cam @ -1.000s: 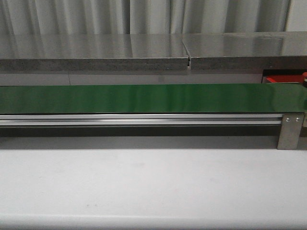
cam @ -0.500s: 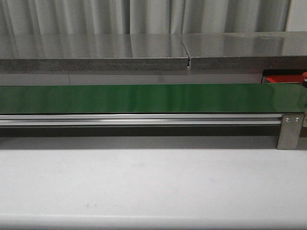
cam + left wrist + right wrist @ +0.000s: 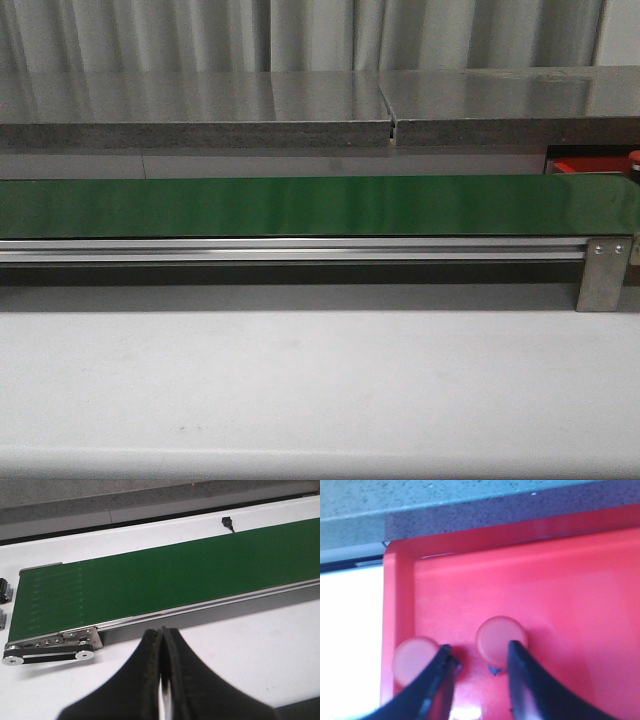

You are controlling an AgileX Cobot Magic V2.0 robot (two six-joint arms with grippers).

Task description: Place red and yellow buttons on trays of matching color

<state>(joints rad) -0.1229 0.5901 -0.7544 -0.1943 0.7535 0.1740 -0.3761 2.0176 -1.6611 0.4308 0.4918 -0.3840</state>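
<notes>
Left gripper [image 3: 161, 645]: jaws together, empty, over white bench [image 3: 240, 645] beside green belt [image 3: 150, 585].
Right gripper [image 3: 477, 665]: jaws apart, holding nothing, above red tray [image 3: 570, 590].
Red buttons: first button [image 3: 501, 637] and second button [image 3: 414, 661], both in the tray.

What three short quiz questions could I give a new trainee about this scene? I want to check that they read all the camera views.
1. True or false: the left hand is shut and holds nothing.
2. How many red buttons lie in the red tray under the right hand?
3. Is anything riding on the green belt: A) a yellow button, B) a red button, C) nothing visible?

Key: 1. True. 2. Two: one button close by the open fingers, another button beside the tray's wall. 3. C.
</notes>
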